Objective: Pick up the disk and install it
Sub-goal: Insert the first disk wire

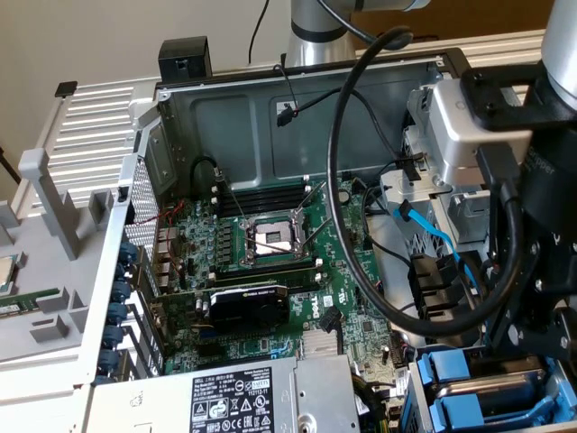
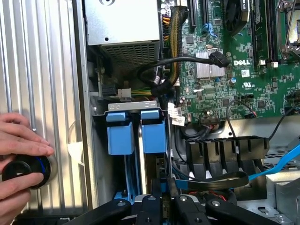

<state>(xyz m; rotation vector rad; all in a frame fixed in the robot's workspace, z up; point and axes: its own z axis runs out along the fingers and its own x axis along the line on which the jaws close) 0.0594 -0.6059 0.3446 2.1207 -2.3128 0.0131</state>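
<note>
In the wrist view the disk point(image 2: 153, 135) stands on edge in the drive bay point(image 2: 101, 140) of the open computer case, its blue rail end facing the camera and a thin silver edge running back between my fingers. My gripper point(image 2: 161, 196) is shut on that edge, its black fingers point(image 2: 151, 206) close together. A second blue-railed drive point(image 2: 120, 137) sits in the slot beside it. In the exterior view the arm's wrist point(image 1: 541, 225) hangs over the bay at the lower right, where blue rails point(image 1: 449, 374) show.
A person's hand point(image 2: 21, 140) grips a black knob point(image 2: 19, 172) on the ribbed metal surface beside the case. The grey power supply point(image 1: 234, 397), green motherboard point(image 1: 270, 244), black graphics card point(image 1: 248, 307), a blue cable point(image 2: 276, 168) and black cables point(image 2: 187, 63) crowd the case around the bay.
</note>
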